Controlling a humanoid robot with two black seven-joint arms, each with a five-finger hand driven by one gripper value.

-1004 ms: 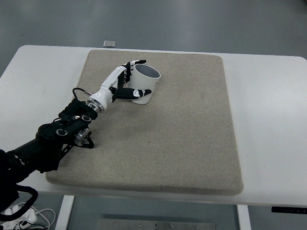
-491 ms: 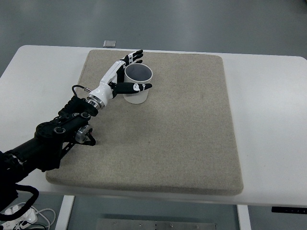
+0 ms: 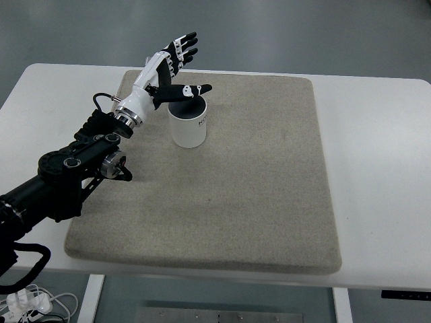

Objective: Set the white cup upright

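Observation:
The white cup (image 3: 188, 128) stands upright on the beige mat (image 3: 256, 182), toward its far left part, mouth up. My left hand (image 3: 174, 68) is raised above and just left of the cup, fingers spread and holding nothing. Its thumb (image 3: 190, 89) reaches out over the cup's rim. The left arm (image 3: 74, 168) comes in from the lower left. The right arm is not in view.
The mat lies on a white table (image 3: 377, 134). A small grey object (image 3: 154, 61) sits at the table's far edge behind the mat. Cables (image 3: 30, 299) hang below the table at the lower left.
The cup went from tilted in my left hand to standing upright on the mat. The hand let go, opened, and lifted up and away from the cup.

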